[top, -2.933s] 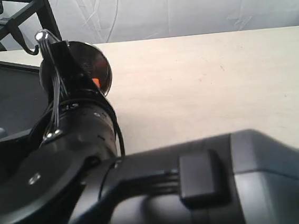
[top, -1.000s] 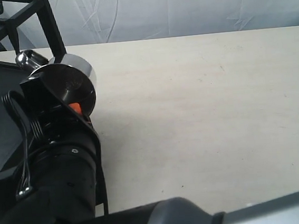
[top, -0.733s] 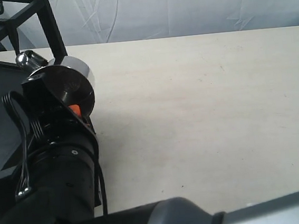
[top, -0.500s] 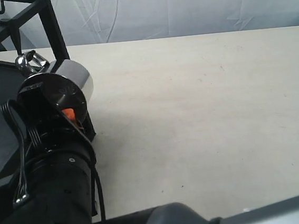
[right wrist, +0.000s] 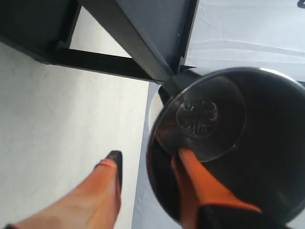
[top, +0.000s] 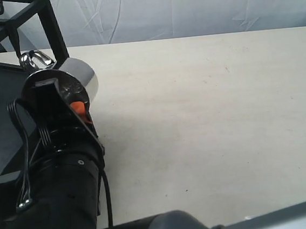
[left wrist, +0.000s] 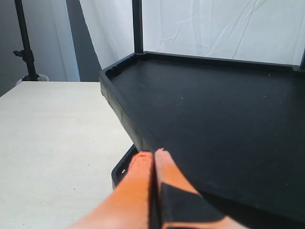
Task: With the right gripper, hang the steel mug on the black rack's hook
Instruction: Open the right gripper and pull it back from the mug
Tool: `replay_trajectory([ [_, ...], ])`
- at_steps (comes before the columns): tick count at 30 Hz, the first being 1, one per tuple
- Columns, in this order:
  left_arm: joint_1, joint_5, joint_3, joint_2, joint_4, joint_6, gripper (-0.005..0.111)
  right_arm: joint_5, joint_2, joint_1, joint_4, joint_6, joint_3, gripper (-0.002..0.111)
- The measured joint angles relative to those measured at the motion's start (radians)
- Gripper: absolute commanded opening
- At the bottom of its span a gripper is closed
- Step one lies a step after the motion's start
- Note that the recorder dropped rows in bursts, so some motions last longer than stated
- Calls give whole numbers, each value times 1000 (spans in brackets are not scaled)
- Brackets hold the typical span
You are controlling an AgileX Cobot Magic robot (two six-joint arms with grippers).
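A pale wooden table [top: 211, 103] is spanning the scene, its surface lightly speckled. A white creased cloth [top: 186, 6] is hanging behind it. A black tray [left wrist: 214, 124] is fixed in a rack at the left.

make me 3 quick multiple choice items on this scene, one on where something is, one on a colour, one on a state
1. Where is the steel mug in the exterior view?
A. far left, by the black rack
B. table centre
C. right edge

2. What colour are the fingers of the right gripper?
A. blue
B. orange
C. white

3. How are the left gripper fingers?
A. wide apart
B. around a mug
C. pressed together, empty

Answers: 1 A, it sits beside the rack post. 2 B, both tips are orange. 3 C, no gap shows between them.
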Motion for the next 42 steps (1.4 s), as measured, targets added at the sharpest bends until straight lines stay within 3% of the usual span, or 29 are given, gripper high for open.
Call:
replay_trajectory([
  [3,0,0,0,0,0,0,2,3,0,0,6,9,0,51],
  [17,0,0,0,0,0,0,2,6,-16,2,15,78,0,50],
  [31,0,0,0,0,0,0,2,4,-104,73,7,140,0,50],
  [33,0,0,0,0,0,0,2,9,-118,73,10,158,0,44],
  [36,0,0,0,0,0,0,2,9,-179,73,14,247,0,0],
  [39,0,0,0,0,0,0,2,9,-331,71,63,319,0,-1],
  [42,0,0,0,0,0,0,2,4,-500,1,165,332,60,-1],
])
